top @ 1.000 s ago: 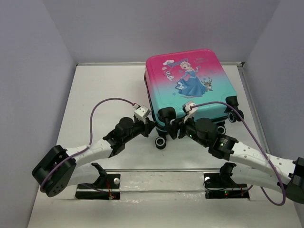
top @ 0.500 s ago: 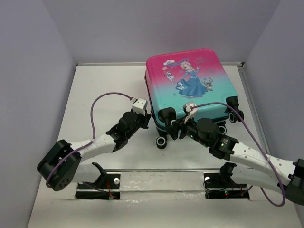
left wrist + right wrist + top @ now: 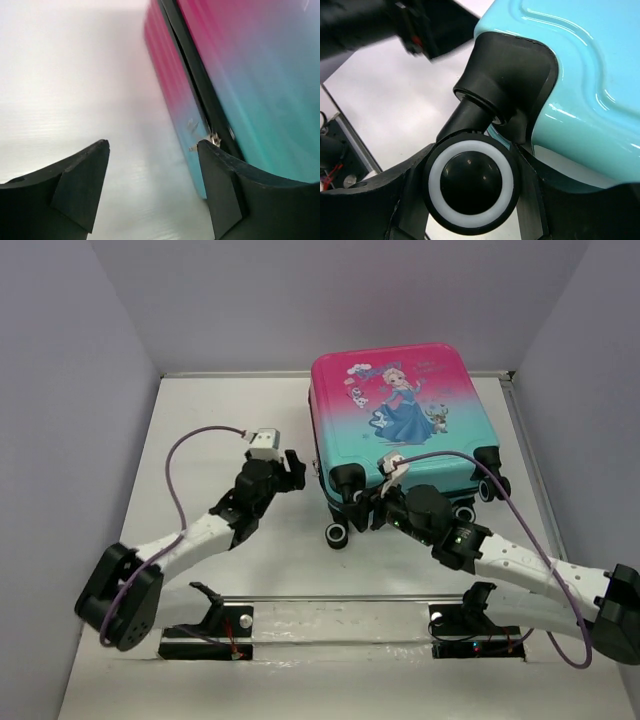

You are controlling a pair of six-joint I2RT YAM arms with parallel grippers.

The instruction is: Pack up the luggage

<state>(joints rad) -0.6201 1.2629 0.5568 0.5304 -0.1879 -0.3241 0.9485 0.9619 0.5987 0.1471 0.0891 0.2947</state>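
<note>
The luggage (image 3: 400, 420) lies flat and closed at the back right of the table, pink fading to teal with a princess print. My right gripper (image 3: 366, 512) is at its near left corner, shut on a black wheel (image 3: 470, 185) with a white ring; the teal shell (image 3: 580, 65) rises just beyond. My left gripper (image 3: 292, 468) stands open beside the luggage's left side with nothing between its fingers. In the left wrist view the left gripper (image 3: 152, 146) faces the side seam (image 3: 200, 85), and a small metal zipper pull (image 3: 215, 139) shows by the right fingertip.
White table (image 3: 220, 420) stretches left of the suitcase, closed in by grey walls on three sides. A second wheel (image 3: 338, 535) pokes out toward the arms. The mounting rail (image 3: 340, 625) with both arm bases runs along the near edge.
My left gripper has opened and drawn back to the left, away from the suitcase's near left corner. The right gripper keeps its hold on the wheel; the suitcase shifted slightly.
</note>
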